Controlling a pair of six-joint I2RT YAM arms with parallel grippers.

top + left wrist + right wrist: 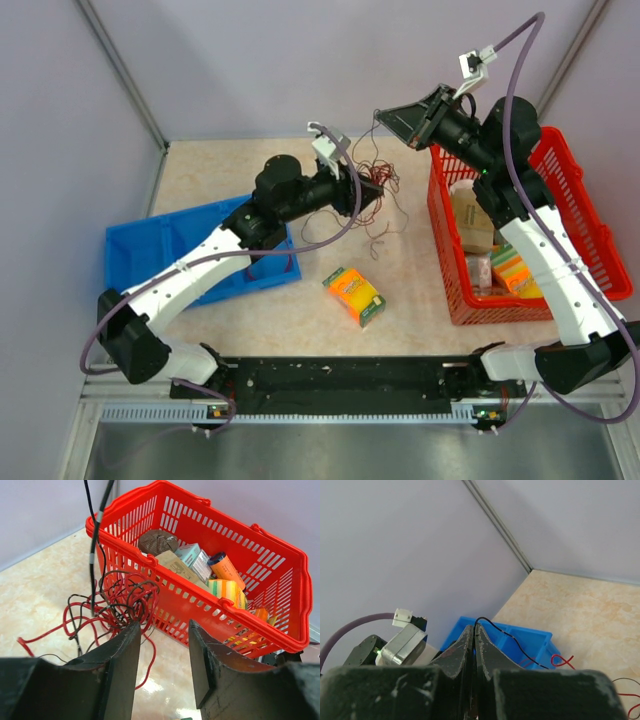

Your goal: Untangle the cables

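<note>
**No print I can read; one black strand pinched, the clump by my open left fingers**

The small orange and green carton (354, 296) on the table (250, 330) has printing, as do the boxes and the can in the red basket (180, 597), but none of it is sharp enough to read in any view.

My right gripper (474, 628) is raised above the table's far side, fingers pressed together on a thin black strand (481, 619) that arcs away from the tips. My left gripper (164, 630) is raised over the table with its fingers apart and nothing between them.

The cables (117, 602), dark red and black, hang in a tangled clump above the table just ahead of my left-hand finger, clear of the basket. One red loop trails out to the left above the table.

My left wrist camera shows dark strands rising from the clump out of the top of the frame. Only the overhead camera shows both grippers, with the clump at the left one's tips. My right wrist camera shows the blue bin (520, 632) below and little of the clump.
</note>
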